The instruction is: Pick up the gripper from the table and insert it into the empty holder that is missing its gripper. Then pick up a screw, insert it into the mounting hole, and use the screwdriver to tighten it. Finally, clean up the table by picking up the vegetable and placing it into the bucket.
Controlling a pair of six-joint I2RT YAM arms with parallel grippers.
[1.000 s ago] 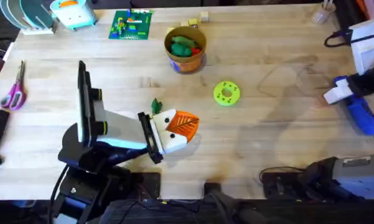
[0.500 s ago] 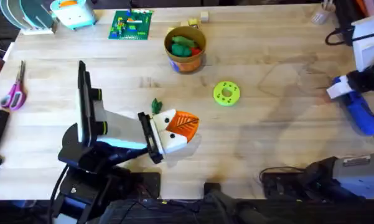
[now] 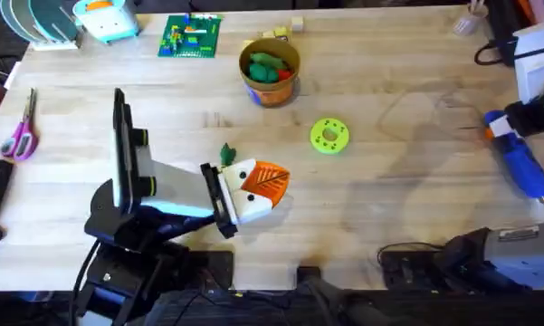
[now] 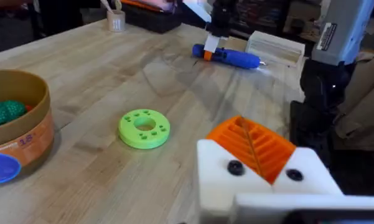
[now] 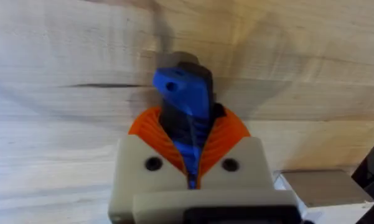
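Note:
The blue screwdriver (image 3: 525, 167) lies at the table's right edge. My right gripper (image 3: 511, 127) is shut on its far end. In the right wrist view, the orange pads of the right gripper (image 5: 187, 134) clamp the screwdriver (image 5: 180, 87). My left gripper (image 3: 261, 184) rests near the table's middle front, shut, with nothing between its orange ribbed pads. Its white holder (image 4: 261, 180) carries the orange gripper pad (image 4: 252, 144). A small green vegetable (image 3: 226, 154) lies just behind the left wrist, partly hidden. The bucket (image 3: 270, 89) stands at the back centre with green and red toys inside.
A yellow-green disc (image 3: 329, 136) lies between the bucket and the left gripper. A green brick plate (image 3: 192, 36) and a teal object (image 3: 107, 18) sit at the back left. Scissors (image 3: 23, 127) lie near the left edge.
The right gripper has shifted right and turned at the screwdriver's end, so its white finger no longer sticks out to the left. The left arm has not moved.

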